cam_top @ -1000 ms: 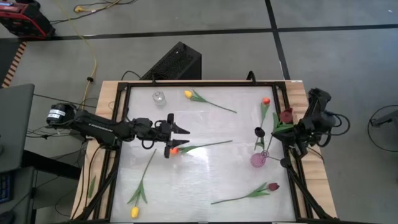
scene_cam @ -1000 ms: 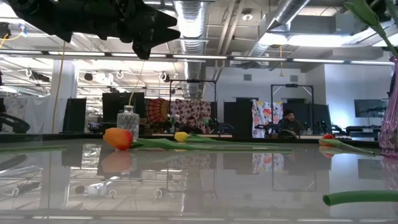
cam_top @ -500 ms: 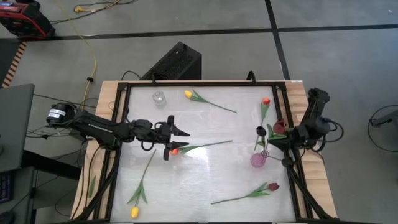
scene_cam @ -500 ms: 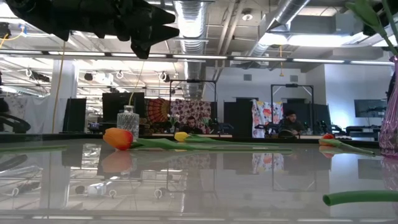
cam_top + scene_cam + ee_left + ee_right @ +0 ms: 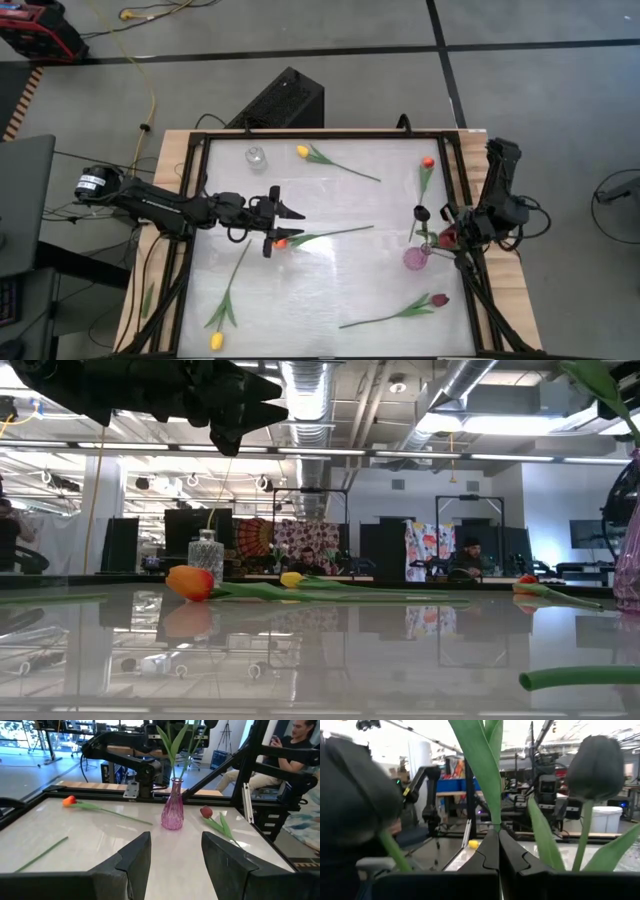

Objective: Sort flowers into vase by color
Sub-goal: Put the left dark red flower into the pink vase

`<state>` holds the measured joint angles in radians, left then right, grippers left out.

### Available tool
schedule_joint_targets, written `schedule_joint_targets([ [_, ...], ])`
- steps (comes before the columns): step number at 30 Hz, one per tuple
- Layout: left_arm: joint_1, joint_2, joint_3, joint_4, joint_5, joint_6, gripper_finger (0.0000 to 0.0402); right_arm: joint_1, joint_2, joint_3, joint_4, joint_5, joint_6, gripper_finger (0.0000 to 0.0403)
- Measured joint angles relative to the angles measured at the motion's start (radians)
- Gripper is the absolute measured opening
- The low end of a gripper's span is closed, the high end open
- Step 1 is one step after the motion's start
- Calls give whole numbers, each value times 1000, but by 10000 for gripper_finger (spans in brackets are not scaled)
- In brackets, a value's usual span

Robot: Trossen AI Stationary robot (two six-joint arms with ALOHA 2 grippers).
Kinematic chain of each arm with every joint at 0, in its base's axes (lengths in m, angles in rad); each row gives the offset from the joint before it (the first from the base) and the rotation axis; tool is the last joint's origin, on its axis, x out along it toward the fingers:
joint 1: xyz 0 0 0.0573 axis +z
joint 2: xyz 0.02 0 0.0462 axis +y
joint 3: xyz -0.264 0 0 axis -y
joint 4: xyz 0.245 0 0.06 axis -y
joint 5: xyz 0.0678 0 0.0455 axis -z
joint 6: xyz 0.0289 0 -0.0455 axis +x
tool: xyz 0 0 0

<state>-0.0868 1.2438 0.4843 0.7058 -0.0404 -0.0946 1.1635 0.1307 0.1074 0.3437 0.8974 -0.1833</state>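
- Since a second ago the right arm has swung its wrist closer over the pink ribbed glass vase (image 5: 416,257), carrying its dark maroon tulip (image 5: 446,238) along, while the left arm has stayed where it was.
- A glossy white table top (image 5: 330,275) in a black frame with wooden side boards stands on a grey concrete floor; the low view looks across it into an open workshop with ceiling ducts, monitors and seated people.
- The left gripper (image 5: 285,226) hangs above the table's left-middle, fingers partly open and holding nothing, right over the head of an orange tulip (image 5: 283,241) lying flat.
- The right gripper (image 5: 498,836), at the right edge, is pinched fully closed on the green stem of the maroon tulip, just above the pink vase, which already holds a dark tulip (image 5: 419,212).
- Loose tulips, all thin green stems and leaves with small heads, lie apart: a yellow one (image 5: 303,151) at the far edge, a second orange one (image 5: 428,162) far right, a maroon one (image 5: 440,299) near right, a second yellow one (image 5: 216,341) near left.
- A small clear glass bottle vase (image 5: 256,157) stands at the far left.
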Motion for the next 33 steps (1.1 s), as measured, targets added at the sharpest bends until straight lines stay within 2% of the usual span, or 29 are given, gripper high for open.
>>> schedule_joint_targets([
  [4,0,0,0,-1,0,0,164,21,0,0,-31,0,0,26],
  [15,0,0,0,-1,0,2,164,41,0,1,19,1,11,86],
  [24,-14,0,0,-1,0,4,164,41,0,1,35,50,12,137],
  [33,-27,0,0,-21,0,19,164,41,0,2,15,51,135,197],
])
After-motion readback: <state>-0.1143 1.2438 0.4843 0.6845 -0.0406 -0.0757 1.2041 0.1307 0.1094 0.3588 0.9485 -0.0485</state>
